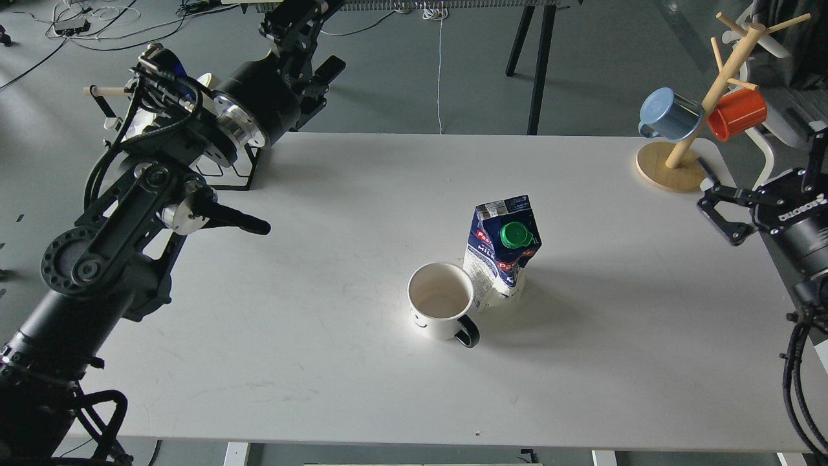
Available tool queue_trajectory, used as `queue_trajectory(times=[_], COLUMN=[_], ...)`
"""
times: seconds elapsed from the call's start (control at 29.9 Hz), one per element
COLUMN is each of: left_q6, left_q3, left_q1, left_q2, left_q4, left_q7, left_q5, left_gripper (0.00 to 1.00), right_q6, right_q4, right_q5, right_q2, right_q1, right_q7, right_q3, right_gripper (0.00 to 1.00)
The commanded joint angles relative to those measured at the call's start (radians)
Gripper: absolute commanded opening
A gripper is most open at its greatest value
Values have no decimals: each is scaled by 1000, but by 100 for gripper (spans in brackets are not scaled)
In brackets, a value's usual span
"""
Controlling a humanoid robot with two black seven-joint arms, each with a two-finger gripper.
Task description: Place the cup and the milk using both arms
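The white cup [440, 302] with a black handle and a small smiley face stands upright near the middle of the white table [323, 310]. The blue and white milk carton [503, 249] with a green cap stands upright just behind and to the right of it, close to or touching the cup. My right gripper [760, 155] is open and empty at the table's right edge, far from both. My left gripper [301, 32] is raised beyond the table's back left corner; it is dark and its fingers are open.
A wooden mug tree [673, 168] with a blue mug [669, 115] and an orange mug [737, 114] stands at the back right corner, close to my right gripper. A black wire rack [236, 178] sits at the back left under my left arm.
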Motion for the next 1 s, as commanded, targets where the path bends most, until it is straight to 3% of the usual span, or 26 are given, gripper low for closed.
queue_trajectory(times=[0.0, 0.23, 0.3, 0.37, 0.47, 0.67, 0.8, 0.97], left_q6=[0, 58, 68, 83, 92, 91, 91, 95], left_q3=[-21, -48, -50, -62, -103, -153, -154, -153], left_q1=[-6, -8, -8, -8, -5, -6, -3, 9], left_q2=[-2, -6, -17, -25, -32, -54, -57, -60], left_q4=[25, 31, 45, 51, 62, 103, 106, 108], left_q7=[-1, -1, -1, -2, -2, -4, -4, 7], left_q5=[-2, -36, -87, -143, -193, -288, -331, -331], left_gripper=[100, 100, 100, 100, 100, 100, 100, 100], right_q6=[0, 0, -109, -232, -294, -288, -223, -295], right_q4=[-81, -208, -265, -343, -434, -442, -445, -439], right_q5=[-14, -19, -19, -19, -27, -53, -70, -288], right_q2=[-5, 94, 157, 255, 369, 404, 423, 423], right_q1=[105, 322, 353, 385, 400, 408, 411, 413], right_q7=[0, 0, -45, -119, -199, -205, -203, -199], right_q3=[-36, -175, -205, -212, -211, -203, -191, -199], right_gripper=[100, 100, 100, 100, 100, 100, 100, 100])
